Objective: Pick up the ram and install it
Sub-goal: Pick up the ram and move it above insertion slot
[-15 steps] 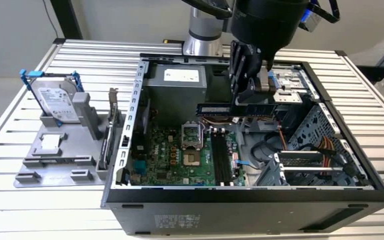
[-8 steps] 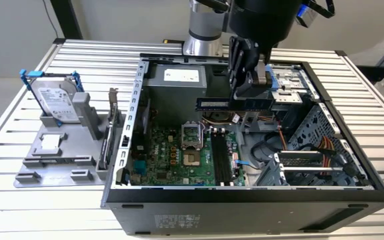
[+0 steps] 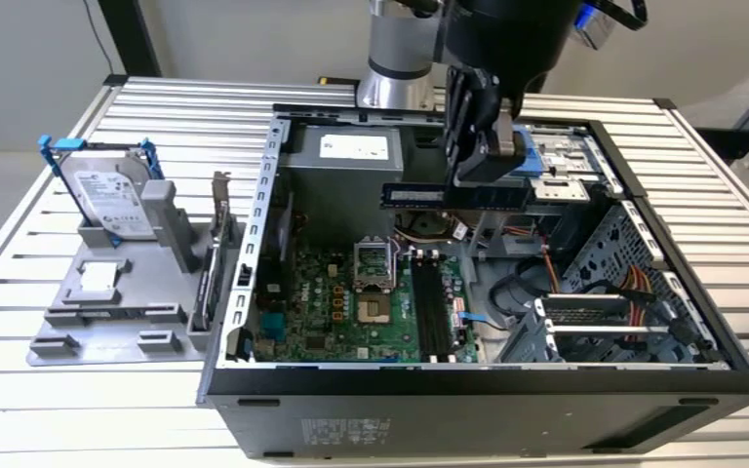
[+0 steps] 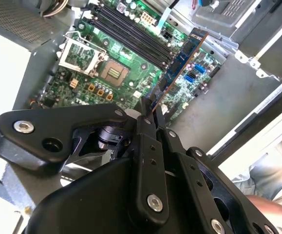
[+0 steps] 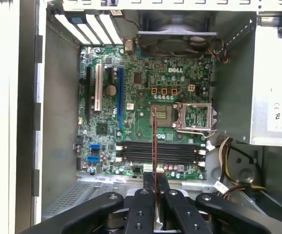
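Observation:
My gripper (image 3: 486, 183) is shut on the ram (image 3: 453, 195), a long thin dark stick held level above the open computer case, over the motherboard's back part. In the second wrist view the ram (image 4: 180, 58) juts out from between the fingers (image 4: 145, 122), bluish-green with dark chips. The first wrist view has the ram (image 5: 154, 141) edge-on, hanging across the black slots (image 5: 158, 152) and clear of them, with my gripper (image 5: 155, 181) clamped around its middle. The slots (image 3: 431, 314) lie empty on the green motherboard (image 3: 335, 302) beside the processor socket (image 3: 372, 263).
The black case (image 3: 479, 385) lies on its side on a slatted table. A hard drive in a blue frame (image 3: 108, 200) stands on a grey holder (image 3: 101, 312) at the exterior view's left. Power supply (image 3: 348, 146), cables (image 3: 609, 283) and drive cage (image 3: 609, 322) crowd the case. Part of a person (image 4: 272, 204) is nearby.

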Controlling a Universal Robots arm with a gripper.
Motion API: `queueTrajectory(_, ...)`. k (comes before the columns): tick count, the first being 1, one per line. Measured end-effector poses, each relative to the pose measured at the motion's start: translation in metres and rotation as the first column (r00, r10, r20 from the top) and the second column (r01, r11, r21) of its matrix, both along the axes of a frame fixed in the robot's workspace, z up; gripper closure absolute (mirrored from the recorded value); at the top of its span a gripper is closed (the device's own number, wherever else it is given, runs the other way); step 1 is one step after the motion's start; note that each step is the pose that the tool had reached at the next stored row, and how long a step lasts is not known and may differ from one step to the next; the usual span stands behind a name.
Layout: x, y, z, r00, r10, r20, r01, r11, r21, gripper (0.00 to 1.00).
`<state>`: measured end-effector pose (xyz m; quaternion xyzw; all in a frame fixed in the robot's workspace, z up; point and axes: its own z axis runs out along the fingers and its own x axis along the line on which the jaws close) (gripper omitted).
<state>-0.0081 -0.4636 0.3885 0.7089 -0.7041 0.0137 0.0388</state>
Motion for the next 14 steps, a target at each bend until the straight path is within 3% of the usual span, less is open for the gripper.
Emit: queueTrajectory(14,0.0000,0.0116,0.0000,1.0000,-0.007,-0.0001,0.007,1.0000,-0.0001,1.00)
